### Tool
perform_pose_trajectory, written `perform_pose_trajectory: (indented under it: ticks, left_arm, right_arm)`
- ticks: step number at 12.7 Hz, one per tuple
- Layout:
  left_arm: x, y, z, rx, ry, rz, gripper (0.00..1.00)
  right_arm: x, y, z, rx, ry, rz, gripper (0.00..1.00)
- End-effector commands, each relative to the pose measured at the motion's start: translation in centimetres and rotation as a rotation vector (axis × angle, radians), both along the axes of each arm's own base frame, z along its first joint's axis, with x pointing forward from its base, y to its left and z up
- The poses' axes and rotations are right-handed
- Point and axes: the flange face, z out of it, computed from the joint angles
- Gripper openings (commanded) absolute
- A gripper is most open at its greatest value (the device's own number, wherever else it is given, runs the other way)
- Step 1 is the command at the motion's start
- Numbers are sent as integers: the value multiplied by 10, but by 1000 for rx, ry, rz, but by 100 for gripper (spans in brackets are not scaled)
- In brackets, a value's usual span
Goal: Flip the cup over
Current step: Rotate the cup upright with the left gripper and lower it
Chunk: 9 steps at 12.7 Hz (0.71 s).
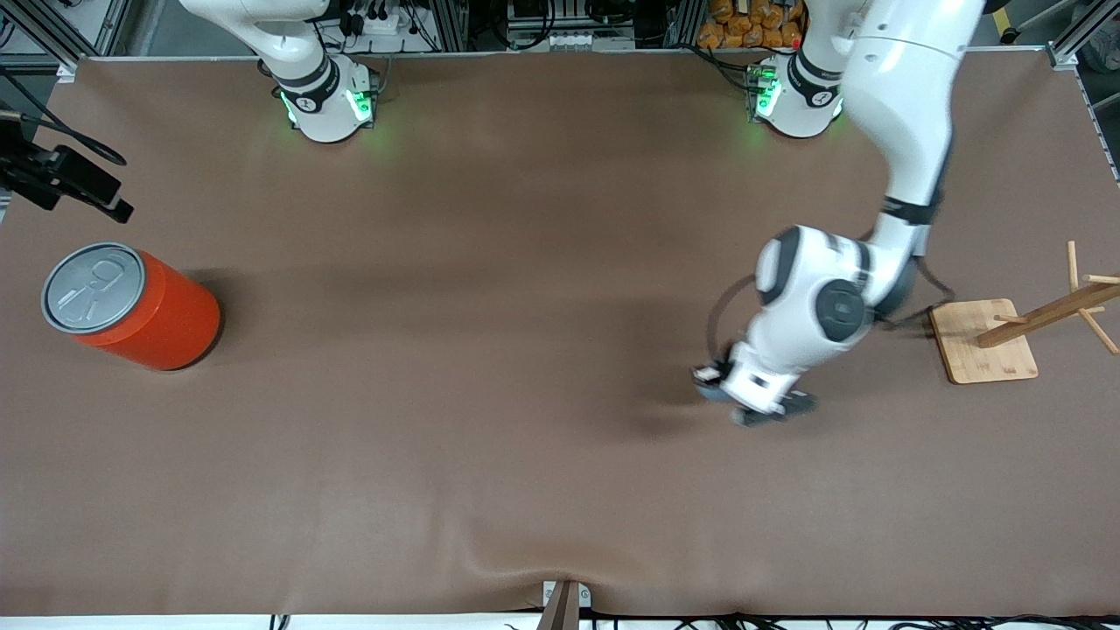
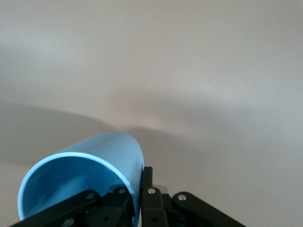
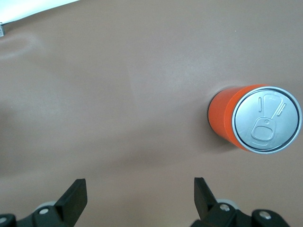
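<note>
Brown matting covered the whole table [image 1: 490, 350], and your left gripper [image 1: 754, 404] sat at the lower right of the front view, well above that mat. Its fingers [image 2: 150, 201] were clamped on the rim wall of the cup [image 2: 102, 163], one inside the mouth and one outside, as the left wrist view showed at its lower left. In the front view the cup [image 1: 710, 394] was only a blue sliver under the wrist, so you could not tell whether it touched the mat.

Your right gripper [image 3: 139, 196] waited with its jaws spread wide and nothing between them, above the orange can [image 3: 255, 118], which stood at the middle left of the front view. A wooden rack [image 1: 997, 337] stood at the right edge.

Your grip held only a thin strip of smooth wall. Turning the wrist quickly could have let the cup pivot or slide free. Rotating too low, you could also have caught its rim on the mat.
</note>
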Motion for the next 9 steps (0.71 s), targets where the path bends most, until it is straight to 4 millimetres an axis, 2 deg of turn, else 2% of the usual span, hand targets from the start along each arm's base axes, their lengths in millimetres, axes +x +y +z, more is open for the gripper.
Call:
perform_pose_trajectory:
  ticks: [1,3,4,6,8,9]
  left_arm:
    - [27,50,11,146,-66,20,0]
    - [33,88,5,238,-70,11,0]
    - [31,99,0,257,-55,9,0]
    - [18,95,-8,268,-9,-7,0]
    - [6,79,-17,275,31,-26,0]
    - [0,78,-20,277,50,-30,0]
  right_arm:
    - [0,3,14,3,-9,13,100]
    - [-6,9,14,10,17,21,100]
    - [-6,5,14,8,18,26,100]
    - [-9,7,11,-2,50,34,100]
    - [-9,17,10,-49,49,80,100]
    - [-9,24,10,-75,44,145,100]
